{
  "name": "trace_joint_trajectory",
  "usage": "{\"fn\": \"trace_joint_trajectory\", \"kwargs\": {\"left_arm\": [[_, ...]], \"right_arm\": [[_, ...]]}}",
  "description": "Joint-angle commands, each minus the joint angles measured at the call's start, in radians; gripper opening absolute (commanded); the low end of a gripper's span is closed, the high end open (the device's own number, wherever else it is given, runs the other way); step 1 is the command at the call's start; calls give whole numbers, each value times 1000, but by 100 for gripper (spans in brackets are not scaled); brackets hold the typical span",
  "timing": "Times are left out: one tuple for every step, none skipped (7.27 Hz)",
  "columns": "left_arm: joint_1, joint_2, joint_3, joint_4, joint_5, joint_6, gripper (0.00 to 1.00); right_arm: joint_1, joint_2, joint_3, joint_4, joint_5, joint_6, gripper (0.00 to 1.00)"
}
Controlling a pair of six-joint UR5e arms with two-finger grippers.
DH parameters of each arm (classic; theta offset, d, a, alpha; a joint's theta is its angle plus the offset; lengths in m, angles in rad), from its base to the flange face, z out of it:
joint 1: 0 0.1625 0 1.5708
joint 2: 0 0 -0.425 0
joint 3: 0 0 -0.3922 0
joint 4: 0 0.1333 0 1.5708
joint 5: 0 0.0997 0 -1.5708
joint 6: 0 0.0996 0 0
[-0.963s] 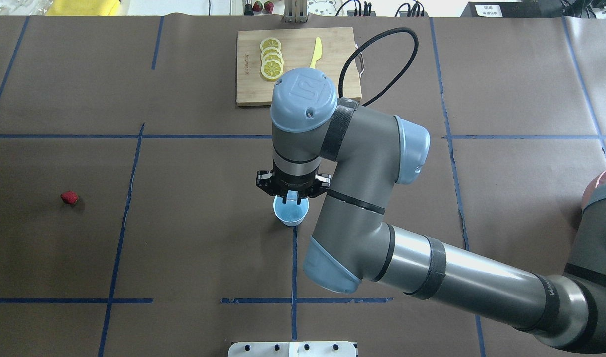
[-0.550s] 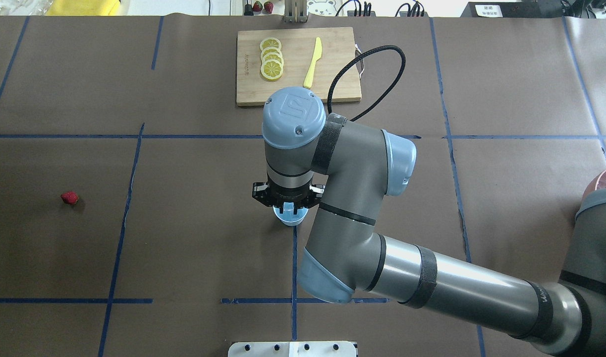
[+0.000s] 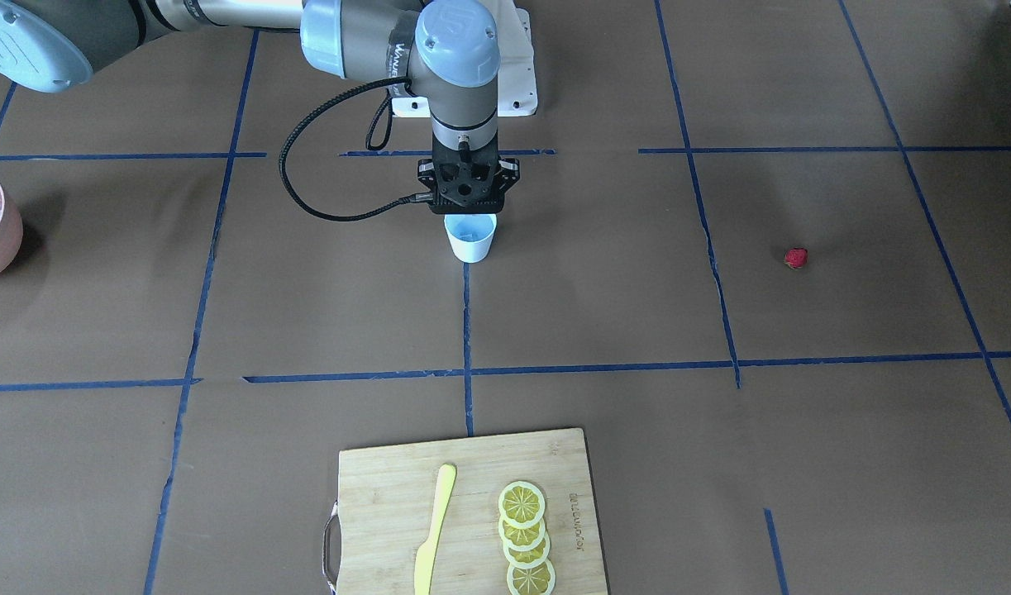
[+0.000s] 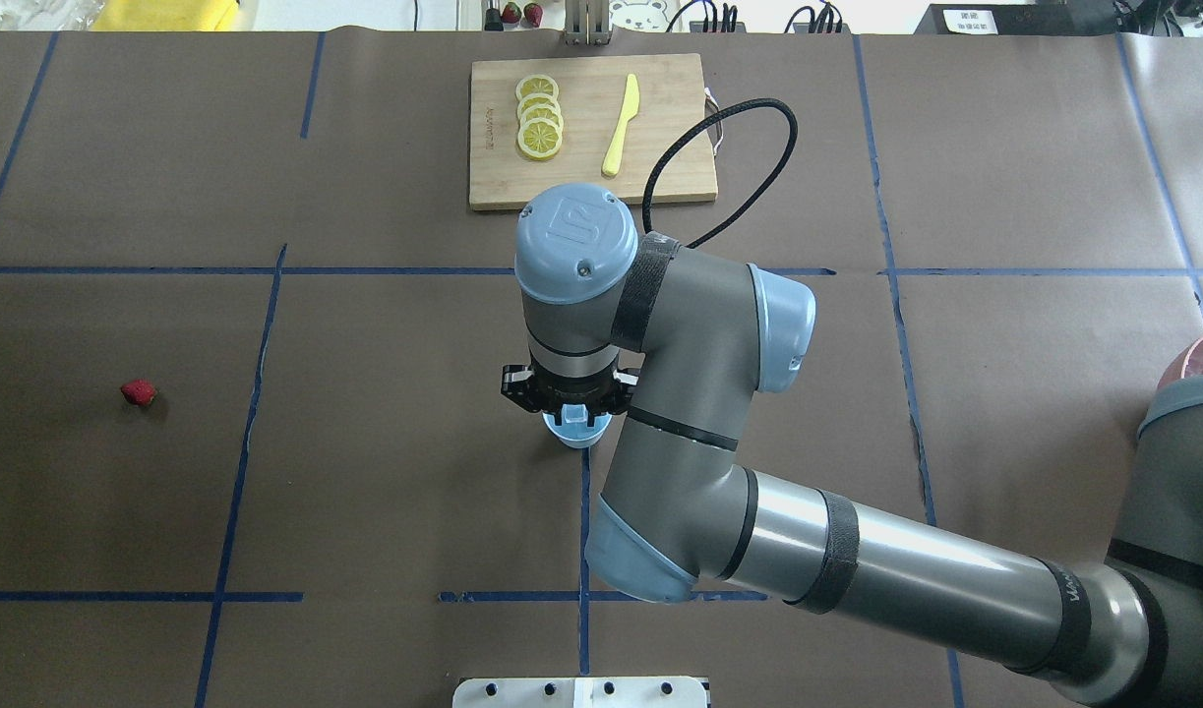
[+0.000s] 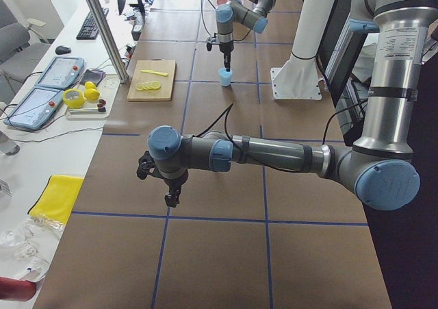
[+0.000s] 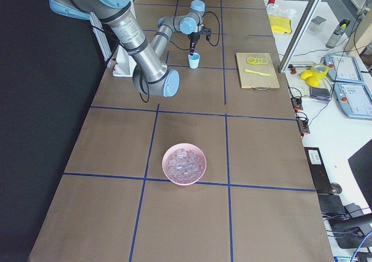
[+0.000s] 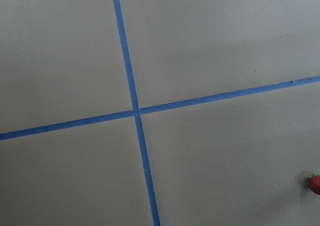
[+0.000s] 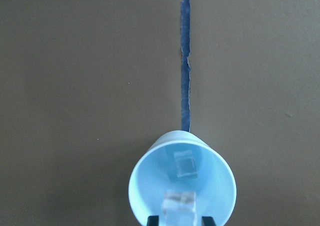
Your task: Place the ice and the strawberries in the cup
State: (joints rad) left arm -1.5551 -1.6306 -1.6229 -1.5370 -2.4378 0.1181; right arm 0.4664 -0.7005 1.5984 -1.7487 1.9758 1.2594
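The pale blue cup (image 4: 577,436) stands at the table's middle, on a blue tape line. My right gripper (image 4: 571,411) hangs straight down over its mouth. In the right wrist view the gripper (image 8: 181,220) is shut on an ice cube (image 8: 180,205) at the cup's rim (image 8: 145,178). Another ice cube (image 8: 184,165) lies on the cup's bottom. The strawberry (image 4: 139,392) lies alone on the table far to the left and shows at the left wrist view's edge (image 7: 315,183). My left gripper (image 5: 170,198) shows only in the exterior left view; I cannot tell if it is open.
A pink bowl (image 6: 200,175) full of ice cubes stands on my right side of the table. A wooden cutting board (image 4: 660,167) with lemon slices (image 4: 539,128) and a yellow knife (image 4: 621,123) lies at the far edge behind the cup.
My right arm has drawn back towards the robot and lowered, bringing the gripper closer over the cup's mouth. The cup and the strawberry have not moved.
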Motion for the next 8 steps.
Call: {"fn": "trace_joint_trajectory", "kwargs": {"left_arm": [[1,0,0,0,0,0,100],[1,-2,0,0,-1,-2,100],[1,-2,-2,0,-1,-2,100],[1,-2,-3,0,-1,-2,100],[1,-2,-3,0,-1,-2,100],[1,-2,-6,0,-3,-2,100],[1,-2,-12,0,-3,-3,100],[1,-2,-15,-2,-4,-23,100]], "right_arm": [[1,-1,8,0,-2,1,99],[11,-1,18,0,0,1,99],[44,-8,61,-21,4,1,99],[79,-60,177,-93,11,-8,99],[122,-194,337,-121,15,-52,100],[170,-296,444,-120,15,-118,100],[213,-353,490,-118,18,-164,99],[233,-452,536,-109,20,-222,99]]}}
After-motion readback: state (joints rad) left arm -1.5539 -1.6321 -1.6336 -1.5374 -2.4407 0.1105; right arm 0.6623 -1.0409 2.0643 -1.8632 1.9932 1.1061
